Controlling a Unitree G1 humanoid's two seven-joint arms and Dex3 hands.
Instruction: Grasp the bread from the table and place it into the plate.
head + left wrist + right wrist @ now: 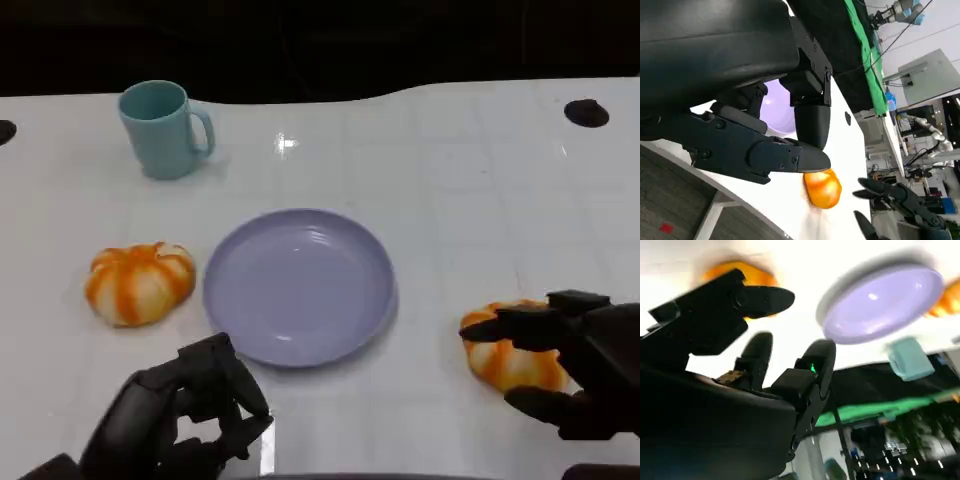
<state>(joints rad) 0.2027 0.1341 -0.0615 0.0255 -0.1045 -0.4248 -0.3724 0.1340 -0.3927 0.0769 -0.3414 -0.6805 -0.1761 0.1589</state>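
Right hand [570,370] fingers spread around the right bread [512,358] on the table [470,180], not closed on it. Left hand [185,415] curled in, holding nothing. Plate [300,285] between both breads. Left wrist view shows lab equipment beyond the table.

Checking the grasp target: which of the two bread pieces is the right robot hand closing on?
The bread right of the plate; the right robot hand has open fingers around it. The other bread lies left, untouched.

teal mug [162,128] | upright, far left | white table [470,200]
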